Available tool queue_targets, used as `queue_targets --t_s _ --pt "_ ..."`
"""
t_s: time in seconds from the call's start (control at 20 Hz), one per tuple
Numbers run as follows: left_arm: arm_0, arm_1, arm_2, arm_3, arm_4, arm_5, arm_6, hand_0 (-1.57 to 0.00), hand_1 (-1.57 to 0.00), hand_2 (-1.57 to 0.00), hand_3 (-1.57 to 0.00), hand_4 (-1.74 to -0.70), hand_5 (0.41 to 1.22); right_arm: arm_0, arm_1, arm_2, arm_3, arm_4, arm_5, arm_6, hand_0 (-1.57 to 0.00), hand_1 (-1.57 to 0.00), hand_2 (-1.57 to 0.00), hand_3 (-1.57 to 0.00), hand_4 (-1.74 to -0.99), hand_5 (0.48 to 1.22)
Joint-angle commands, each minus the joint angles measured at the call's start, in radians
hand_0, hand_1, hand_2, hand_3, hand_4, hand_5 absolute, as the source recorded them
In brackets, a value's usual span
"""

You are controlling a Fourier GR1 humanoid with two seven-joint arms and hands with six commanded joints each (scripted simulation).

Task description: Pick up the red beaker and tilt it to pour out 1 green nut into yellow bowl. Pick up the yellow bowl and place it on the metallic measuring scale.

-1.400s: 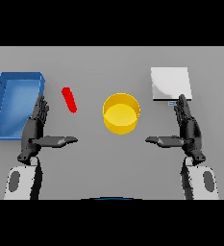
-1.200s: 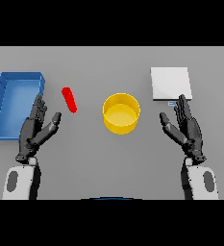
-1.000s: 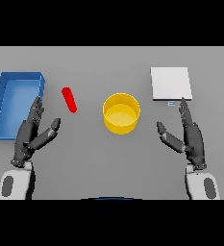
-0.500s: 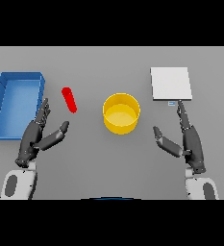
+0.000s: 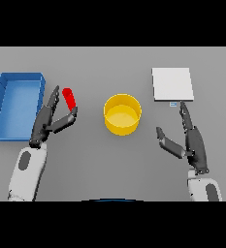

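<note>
Far left, blue tray (image 5: pixel 17 105) on the grey desk (image 5: pixel 109 164), nothing visible inside it. Just right of it my left hand (image 5: pixel 50 122) has moved up and in toward the red beaker (image 5: pixel 69 98) — half a second ago it sat lower and further from it. Fingers are straight and spread, thumb out toward the beaker's near side; released, holding nothing. The beaker stands upright on the desk between the tray and the yellow bowl (image 5: pixel 122 113), just past the fingertips. I can't tell whether they touch it.

The bowl sits centre, upright, in the same spot as earlier; I can't make out a green nut anywhere.

Right side: my right hand (image 5: pixel 189 142) has stayed in roughly the same spot, fingers extended and relaxed, below the metallic measuring scale (image 5: pixel 172 84), whose near edge is just past its fingertips. It looks idle.

My read — the reach for the beaker is under way, grasp not yet made; pour and bowl transfer remain.
</note>
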Motion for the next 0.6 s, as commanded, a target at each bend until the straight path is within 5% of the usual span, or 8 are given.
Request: queue_targets --t_s 0.0,0.55 --pt "-0.014 0.002 0.002 0.02 -0.005 0.002 -0.011 0.0 0.0 0.0 0.0 -1.27 0.673 -0.008 0.001 0.003 0.003 0.003 0.001 0.013 0.0 0.0 0.0 0.0 -1.274 0.635" --pt "-0.205 -0.007 0.045 0.269 -0.018 0.024 -0.054 0.0 0.0 0.0 0.0 -1.29 0.683 0.004 0.002 -0.009 0.008 -0.012 0.001 0.0 0.0 0.0 0.0 0.0 -1.269 0.642"
